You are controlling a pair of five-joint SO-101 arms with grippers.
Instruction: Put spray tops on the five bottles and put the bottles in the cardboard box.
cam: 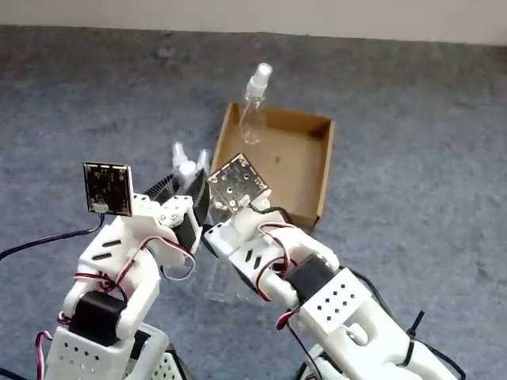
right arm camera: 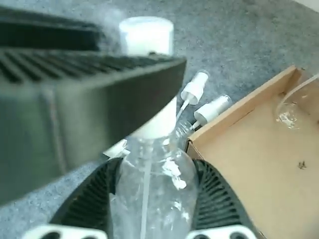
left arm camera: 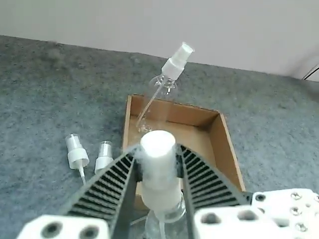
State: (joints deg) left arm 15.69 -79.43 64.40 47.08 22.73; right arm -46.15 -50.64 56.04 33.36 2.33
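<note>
Carpet (cam: 412,103), grey and flecked, covers the whole work surface. At the left of the high view the left arm (cam: 103,277) rises from the near edge, white with a black motor, and angles toward the middle. Just beyond its tip, two spare tops lie on the carpet close together: a loose spray top (left arm camera: 75,152) and, beside it on the box side, a second loose spray top (left arm camera: 103,158). Both are white with a thin dip tube and lie just left of the box wall, outside it.

In the middle, the left gripper (left arm camera: 157,152) has its ribbed black fingers (left arm camera: 119,179) pressed against either side of a white spray top (left arm camera: 157,144). That top sits on the neck of a clear held bottle (right arm camera: 149,199). The right gripper (right arm camera: 155,169) clasps the body of this bottle from both sides, lower down, and the bottle stands upright between the two arms, near the front left corner of the box and outside it.

Farther right and farther back is the cardboard box (cam: 325,174), shallow and open on top. One finished bottle (cam: 252,119), clear and already fitted with a white sprayer, rests tilted in the box's far left corner, its top reaching past the far wall. At the right of the high view the right arm (cam: 341,309) comes in from the near edge and points toward the centre.
</note>
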